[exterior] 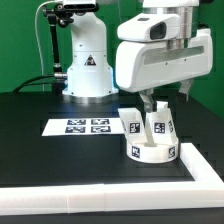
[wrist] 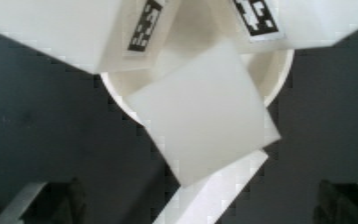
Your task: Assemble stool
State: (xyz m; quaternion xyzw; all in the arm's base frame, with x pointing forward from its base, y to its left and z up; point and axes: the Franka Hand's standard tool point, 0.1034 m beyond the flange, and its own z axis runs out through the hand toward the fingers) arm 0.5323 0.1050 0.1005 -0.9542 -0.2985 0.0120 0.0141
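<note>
The stool's round white seat (exterior: 150, 153) lies on the black table near the corner of the border wall. Tagged white legs (exterior: 133, 124) (exterior: 161, 128) stand upright on it. My gripper (exterior: 160, 102) hangs just above them, on the exterior view's right. In the wrist view two tagged legs (wrist: 137, 30) (wrist: 265, 20) and a third plain-faced leg (wrist: 197, 110) rise from the seat (wrist: 119, 98). The third leg reaches up between my dark fingers (wrist: 30, 203), which stand wide apart on either side without touching it. My gripper (wrist: 194, 207) is open and holds nothing.
The marker board (exterior: 84, 126) lies flat on the table at the exterior view's left of the stool. The long white border wall (exterior: 100, 200) runs along the front edge and turns up the right side (exterior: 205, 170). The robot base (exterior: 88, 65) stands behind.
</note>
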